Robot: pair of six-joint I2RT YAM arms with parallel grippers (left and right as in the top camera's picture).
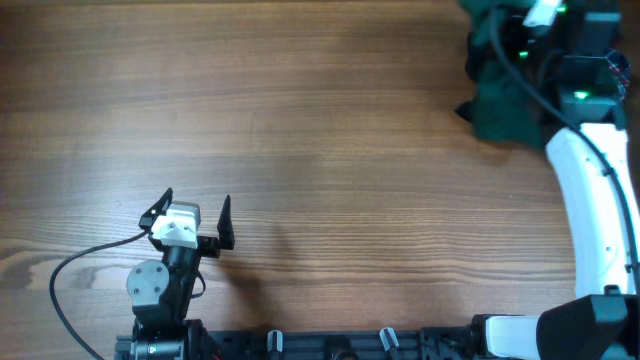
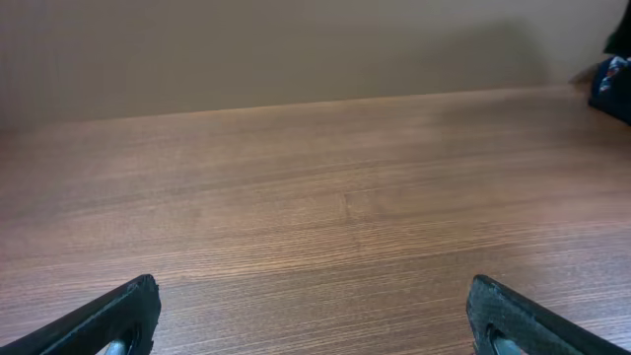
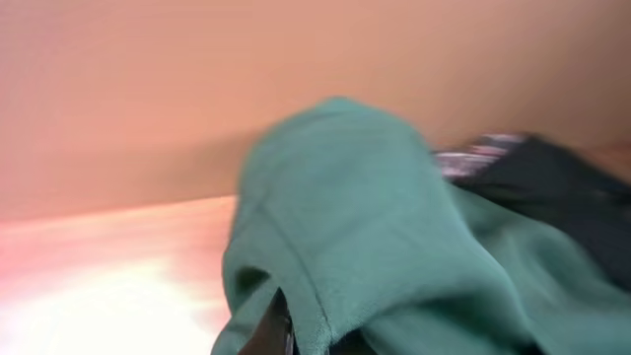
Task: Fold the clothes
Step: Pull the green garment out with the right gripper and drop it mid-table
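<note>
Held still above the table near its front edge, left gripper (image 1: 195, 215): fingers spread wide, holding nothing. Right gripper (image 1: 515, 40): at the far right corner, sunk into the dark green garment (image 3: 365, 217) (one dark finger (image 3: 278, 325) shows; grip cannot be told). Garment bunched there, with the black garment (image 3: 567, 197) and plaid garment (image 3: 478, 153) just behind.

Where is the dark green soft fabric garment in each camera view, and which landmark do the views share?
Overhead: the dark green soft fabric garment sits top right, partly under the right arm.
Left wrist: not recognisable; only dark patterned cloth at the right edge.
Right wrist: it fills the centre and lower right.
Shared landmark: the brown wooden table.
</note>
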